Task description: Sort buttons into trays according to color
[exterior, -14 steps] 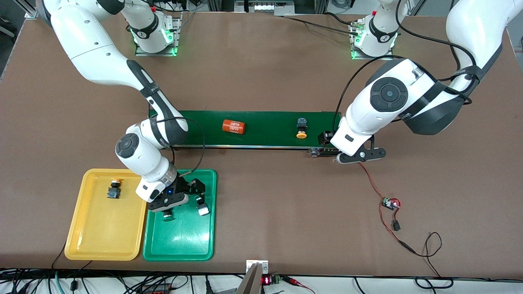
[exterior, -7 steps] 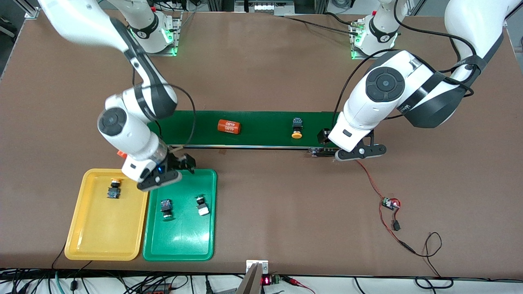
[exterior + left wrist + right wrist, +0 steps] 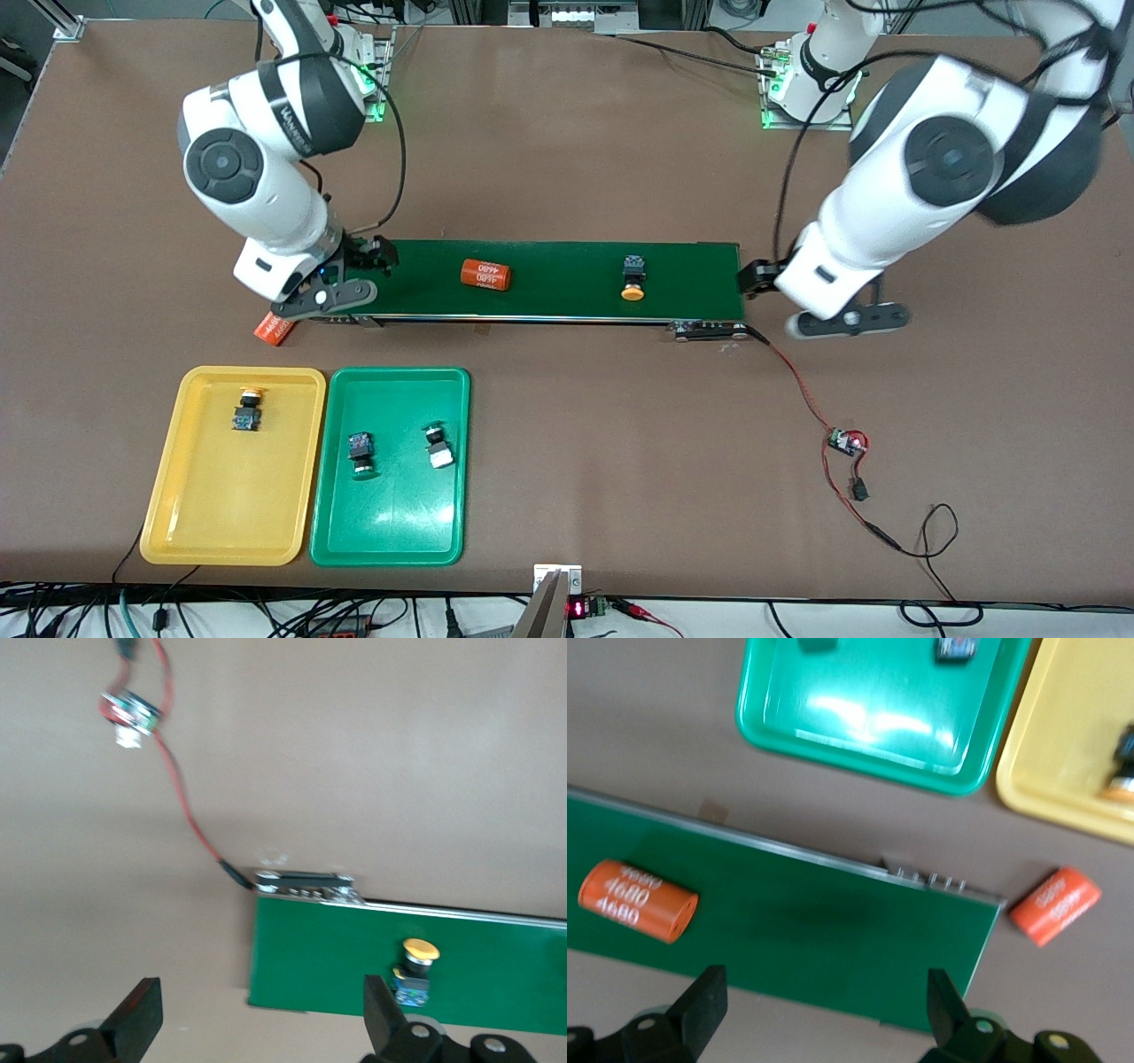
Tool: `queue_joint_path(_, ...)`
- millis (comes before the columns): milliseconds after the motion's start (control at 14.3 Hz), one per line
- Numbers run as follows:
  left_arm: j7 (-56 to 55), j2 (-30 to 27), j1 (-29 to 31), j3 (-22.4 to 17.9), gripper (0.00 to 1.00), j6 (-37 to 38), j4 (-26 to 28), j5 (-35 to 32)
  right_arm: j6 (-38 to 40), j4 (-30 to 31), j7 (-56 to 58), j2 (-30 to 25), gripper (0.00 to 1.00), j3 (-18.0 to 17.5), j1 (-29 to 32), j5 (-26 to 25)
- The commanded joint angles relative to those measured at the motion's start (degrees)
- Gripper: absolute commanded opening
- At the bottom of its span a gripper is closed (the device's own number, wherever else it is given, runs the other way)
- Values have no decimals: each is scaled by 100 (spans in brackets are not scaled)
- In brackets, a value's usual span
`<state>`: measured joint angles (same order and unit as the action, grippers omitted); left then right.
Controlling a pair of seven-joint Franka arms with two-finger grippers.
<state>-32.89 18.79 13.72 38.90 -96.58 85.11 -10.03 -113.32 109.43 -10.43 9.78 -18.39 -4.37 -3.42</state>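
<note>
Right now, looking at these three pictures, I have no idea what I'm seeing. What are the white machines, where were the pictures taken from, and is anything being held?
The white machines are two robot arms, each ending in a two-finger gripper. One picture looks down from a high camera facing them; the other two come from cameras on the arms' wrists.

The right gripper hangs open over one end of the dark-green conveyor belt; the left gripper hangs open just off the belt's other end. Neither holds anything.

On the belt lie an orange cylinder and a yellow-capped button. Another orange cylinder lies on the table beside the belt.

Nearer the front camera sit a yellow tray holding one button and a green tray holding two buttons.
</note>
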Motion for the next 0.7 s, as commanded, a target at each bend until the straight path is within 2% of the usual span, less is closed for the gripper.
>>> queue_joint_path(0,397,-568,-545,-1118,100,217,120,265,-15,894,-109,-765,100,-6,15,184)
queue_joint_path(210,441,-780,-581,-1796,100,648,59,369,-24,1518,-117,-1258,100,-6,7,613)
queue_joint_path(280,615,-824,-581,-2094,100,684,50,692,-67,1711,-117,-1390,100,-6,-11,675)
queue_joint_path(350,974,-928,-607,-2463,100,684,76,974,-94,1844,-117,-1452,100,-6,-55,763)
queue_joint_path(490,2201,-1043,-817,-3131,100,684,129,1038,-242,1985,-431,-1409,100,-15,-230,1070)
queue_joint_path(631,3031,-1184,-827,-3432,100,693,147,1038,-855,2204,-1055,-1313,100,-15,-676,1089)
